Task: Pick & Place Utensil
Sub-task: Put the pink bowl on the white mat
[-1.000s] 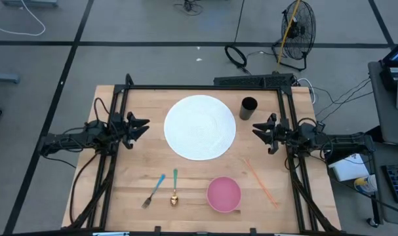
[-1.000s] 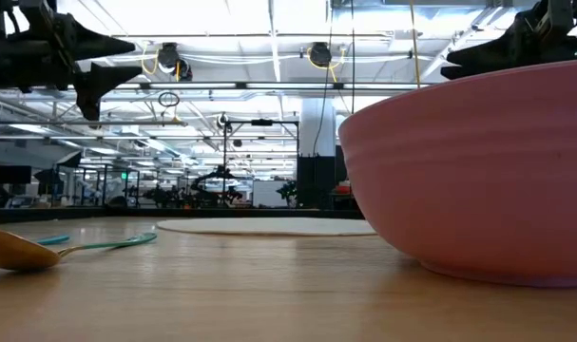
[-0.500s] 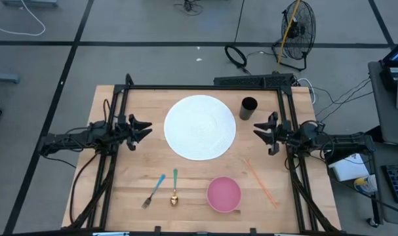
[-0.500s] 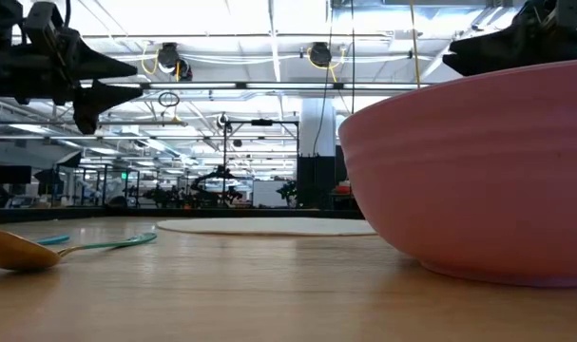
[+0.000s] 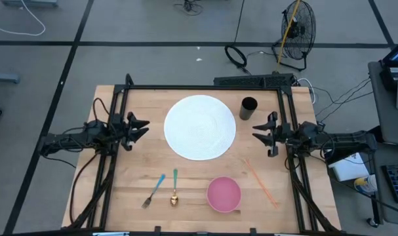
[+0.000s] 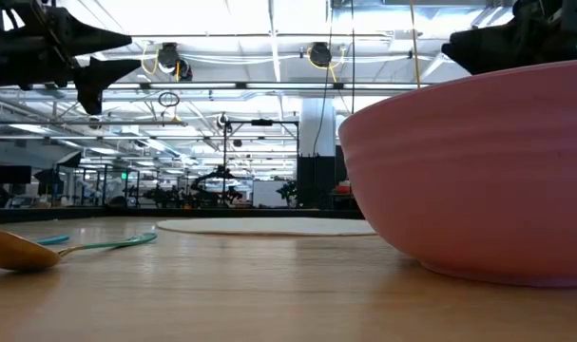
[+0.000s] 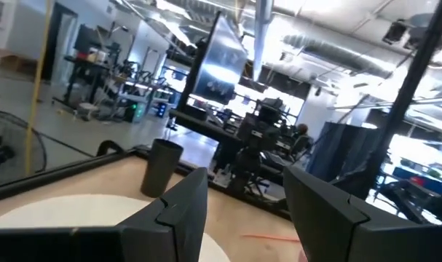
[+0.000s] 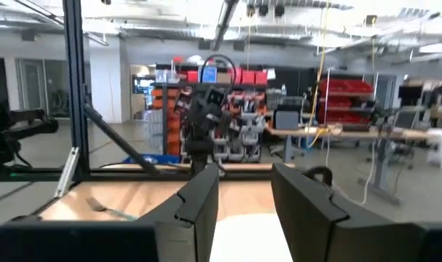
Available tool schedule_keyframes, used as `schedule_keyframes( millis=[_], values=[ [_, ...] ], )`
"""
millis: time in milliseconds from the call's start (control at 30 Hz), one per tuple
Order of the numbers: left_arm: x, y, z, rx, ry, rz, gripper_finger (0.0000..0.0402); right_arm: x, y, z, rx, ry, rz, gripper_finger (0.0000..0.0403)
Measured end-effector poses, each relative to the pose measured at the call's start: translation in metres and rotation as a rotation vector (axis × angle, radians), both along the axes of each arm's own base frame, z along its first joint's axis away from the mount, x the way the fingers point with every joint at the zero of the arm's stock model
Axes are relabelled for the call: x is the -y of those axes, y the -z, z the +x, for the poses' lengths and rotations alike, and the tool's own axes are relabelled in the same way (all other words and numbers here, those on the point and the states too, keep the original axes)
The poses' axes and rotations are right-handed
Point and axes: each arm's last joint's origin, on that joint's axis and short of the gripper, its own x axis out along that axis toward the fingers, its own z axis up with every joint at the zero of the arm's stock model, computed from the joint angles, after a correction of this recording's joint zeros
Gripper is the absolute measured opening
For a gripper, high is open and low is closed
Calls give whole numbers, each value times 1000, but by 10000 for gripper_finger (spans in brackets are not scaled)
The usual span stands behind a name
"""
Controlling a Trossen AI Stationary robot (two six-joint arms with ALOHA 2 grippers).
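Observation:
A fork with a blue handle (image 5: 154, 191) and a gold spoon with a teal handle (image 5: 175, 187) lie flat side by side near the table's near edge; the low view shows the spoon (image 6: 17, 250) close by. My left gripper (image 5: 145, 126) hovers open over the table's left part, left of the white plate (image 5: 200, 127). My right gripper (image 5: 255, 131) hovers open on the plate's right side. Both are high above the table in the low view, the left gripper (image 6: 128, 53) and the right gripper (image 6: 452, 47). Each wrist view shows a clear gap between its fingers.
A pink bowl (image 5: 223, 194) stands right of the spoon and fills the low view's right side (image 6: 478, 171). A black cup (image 5: 249, 108) stands beyond the plate's right rim. Two thin orange sticks (image 5: 261, 181) lie right of the bowl. A black frame (image 5: 205, 87) borders the table.
My left gripper dipped a little toward the table and the near edge, then rose back to about where it was. My right gripper rose slightly. Both stayed open. Nothing on the table moved.

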Motion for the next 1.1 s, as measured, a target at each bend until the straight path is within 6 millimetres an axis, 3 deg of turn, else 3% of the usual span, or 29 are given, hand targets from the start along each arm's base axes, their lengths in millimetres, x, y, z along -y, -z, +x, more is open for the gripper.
schedule_keyframes(
  millis=[167, 267, 433, 633, 867, 1100],
  values=[
    [1, -7, -2, 70, 16, 22, 186, -1, -5, 2, 44, 11, -131, 125],
    [4, -14, -4, 135, 86, 120, 186, -2, -14, 1, 134, -19, -186, 125],
    [7, -29, -9, 183, 142, 226, 186, -2, -21, 0, 209, -17, -176, 125],
    [8, -45, -5, 156, 186, 298, 186, -2, -16, 6, 163, -32, -140, 125],
    [7, -65, 17, 43, 198, 333, 186, -2, -16, 14, 117, -40, -120, 125],
    [10, -86, 54, -68, 239, 397, 186, -1, -33, 33, -33, -62, -61, 125]
  ],
)
